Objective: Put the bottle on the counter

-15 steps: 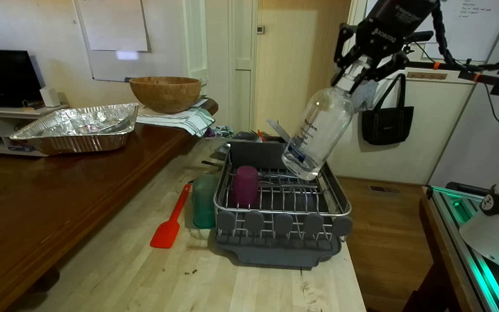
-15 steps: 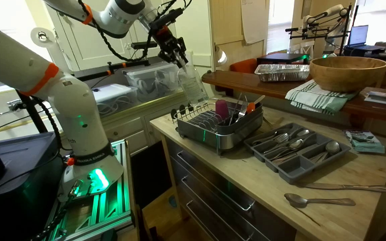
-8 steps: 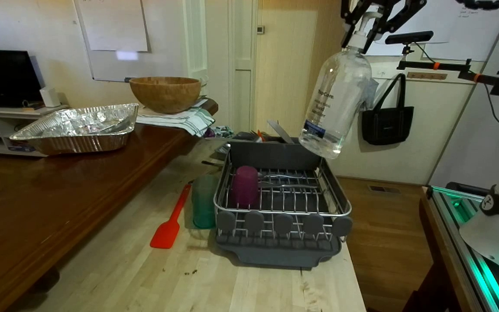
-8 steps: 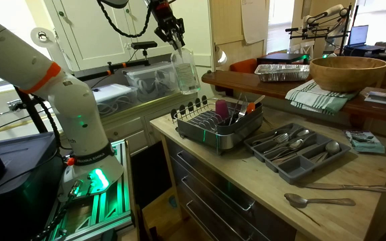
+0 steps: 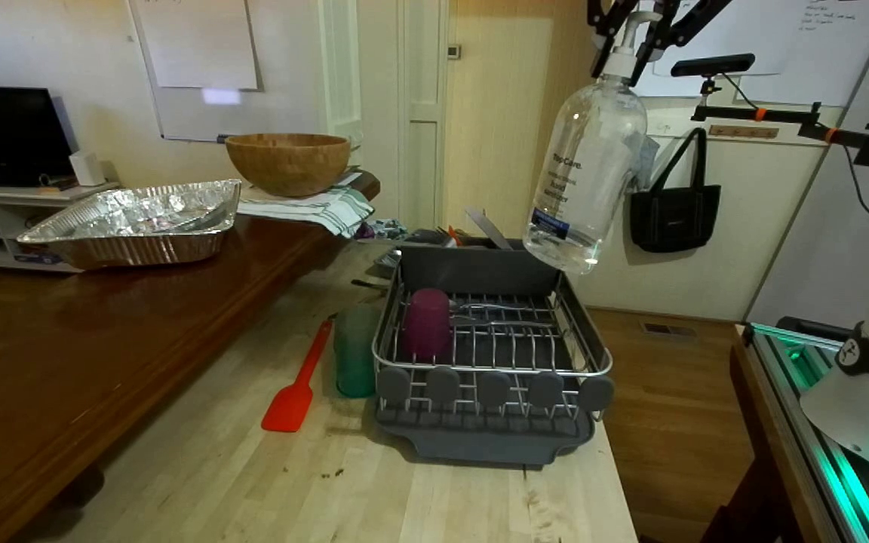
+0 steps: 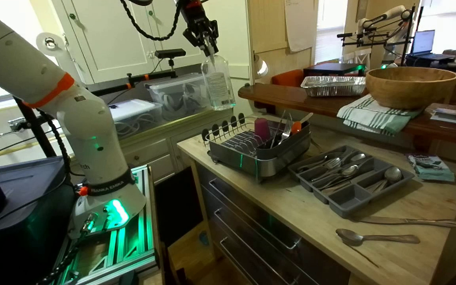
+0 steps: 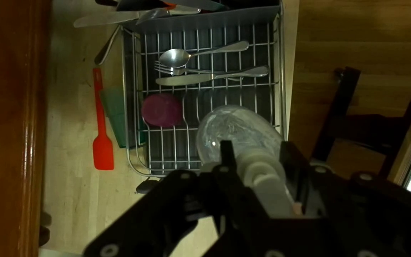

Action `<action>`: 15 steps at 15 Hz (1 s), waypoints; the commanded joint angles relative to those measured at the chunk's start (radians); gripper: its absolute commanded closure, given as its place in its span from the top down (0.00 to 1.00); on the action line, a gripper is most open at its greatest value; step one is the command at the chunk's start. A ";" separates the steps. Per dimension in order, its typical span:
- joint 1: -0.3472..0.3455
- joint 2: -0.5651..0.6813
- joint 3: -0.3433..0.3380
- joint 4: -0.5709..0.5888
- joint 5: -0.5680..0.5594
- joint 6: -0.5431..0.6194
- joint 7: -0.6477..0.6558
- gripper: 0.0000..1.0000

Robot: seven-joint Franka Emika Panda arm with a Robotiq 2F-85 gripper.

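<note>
The clear bottle [image 5: 588, 170] with a pale pump cap and blue-and-white label hangs in the air, slightly tilted, above the right side of the dish rack [image 5: 480, 271]. It also shows in an exterior view [image 6: 217, 89] and, from above, in the wrist view [image 7: 228, 125]. My gripper [image 5: 617, 75] is shut around the bottle's cap and neck, seen too in the wrist view [image 7: 257, 148]. The bottle's base is well above the rack wires. The pale-wood counter [image 5: 238, 483] lies under the rack, and its other part shows in an exterior view [image 6: 283, 206].
A purple cup [image 5: 428, 324] and cutlery [image 7: 212, 76] lie in the rack. A green cup [image 5: 355, 351] and red spatula [image 5: 295, 392] lie on the counter beside it. A cutlery tray [image 6: 350, 198], knife [image 6: 410, 221] and spoon [image 6: 354, 236] occupy the counter's other part.
The gripper has lifted the bottle up from low over the rack, and the bottle has turned closer to upright. Over the last half second it has barely moved.
</note>
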 commanded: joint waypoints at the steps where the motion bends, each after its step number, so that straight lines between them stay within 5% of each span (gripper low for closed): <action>1: -0.013 0.001 0.010 0.003 0.006 0.000 -0.005 0.37; 14: -0.013 0.001 0.010 0.005 0.006 -0.001 -0.005 0.37; 15: -0.013 0.001 0.010 0.005 0.006 -0.001 -0.005 0.12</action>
